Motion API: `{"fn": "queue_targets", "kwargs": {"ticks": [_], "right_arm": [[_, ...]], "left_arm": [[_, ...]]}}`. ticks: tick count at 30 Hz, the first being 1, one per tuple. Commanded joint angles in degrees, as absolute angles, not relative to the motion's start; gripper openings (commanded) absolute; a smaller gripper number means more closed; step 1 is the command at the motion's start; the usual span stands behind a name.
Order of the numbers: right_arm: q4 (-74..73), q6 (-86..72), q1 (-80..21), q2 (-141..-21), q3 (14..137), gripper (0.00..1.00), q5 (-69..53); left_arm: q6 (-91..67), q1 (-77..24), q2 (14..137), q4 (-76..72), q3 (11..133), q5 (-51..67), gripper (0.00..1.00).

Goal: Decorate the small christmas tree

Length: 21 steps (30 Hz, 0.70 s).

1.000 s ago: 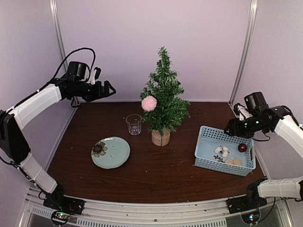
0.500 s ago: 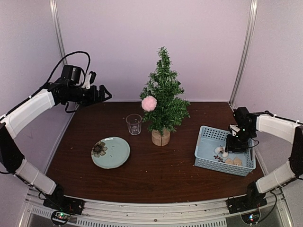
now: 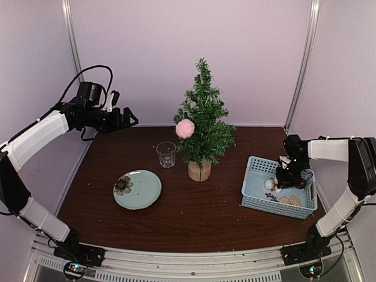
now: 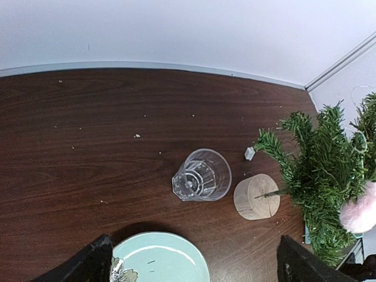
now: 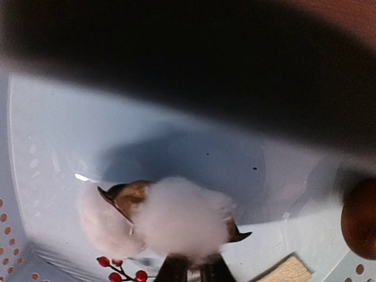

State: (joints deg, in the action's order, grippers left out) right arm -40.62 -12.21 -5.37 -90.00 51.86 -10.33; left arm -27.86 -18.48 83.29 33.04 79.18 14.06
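Top external, L to R: left end effector (image 3: pixel 130 117) spread wide, up over back-left of surface (image 3: pixel 194 226). Plate (image 3: pixel 137 189), glass (image 3: pixel 166 154), then tree (image 3: pixel 202 120) upright mid-surface w/ pink pompom (image 3: pixel 185 128). Right end effector (image 3: pixel 283 179) down in basket (image 3: pixel 258 205) at cotton puff (image 3: pixel 272 185); it's almost clenched.

"How many trees?"

"One small christmas tree (image 3: pixel 202 117), with one pink pompom (image 3: pixel 185 128) on it."

"And on the surface (image 3: pixel 194 217)?"

"One drinking glass (image 3: pixel 166 154), one pale green plate (image 3: pixel 144 192), one blue basket (image 3: pixel 252 203)."

"Inside the basket?"

"Two white cotton puffs (image 5: pixel 179 217), one brown ball (image 5: pixel 359 217) and one sprig of red berries (image 5: pixel 120 269). There are also two tan pieces (image 3: pixel 290 200)."
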Motion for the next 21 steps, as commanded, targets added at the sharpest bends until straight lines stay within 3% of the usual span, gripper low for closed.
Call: {"fn": "queue_targets", "kwargs": {"ticks": [1,8,15,21], "right_arm": [[-41.10,-11.92,-5.01,-86.26,52.53,0.01,-11.70],[-46.72,-13.47,-5.09,-70.30,54.44,0.00,-15.47],[-45.59,-14.72,-7.59,-59.09,63.94,0.00,-23.56],[-43.49,-16.77,-23.95,-60.47,73.76,0.00,-16.96]], "left_arm": [[-26.50,-18.63,83.94,32.37,80.97,13.43,0.98],[-26.37,-18.63,84.55,32.42,81.38,14.25,0.97],[-26.59,-18.67,85.10,32.43,81.06,15.37,0.98],[-27.17,-18.67,85.37,32.46,81.04,15.69,0.98]]}}
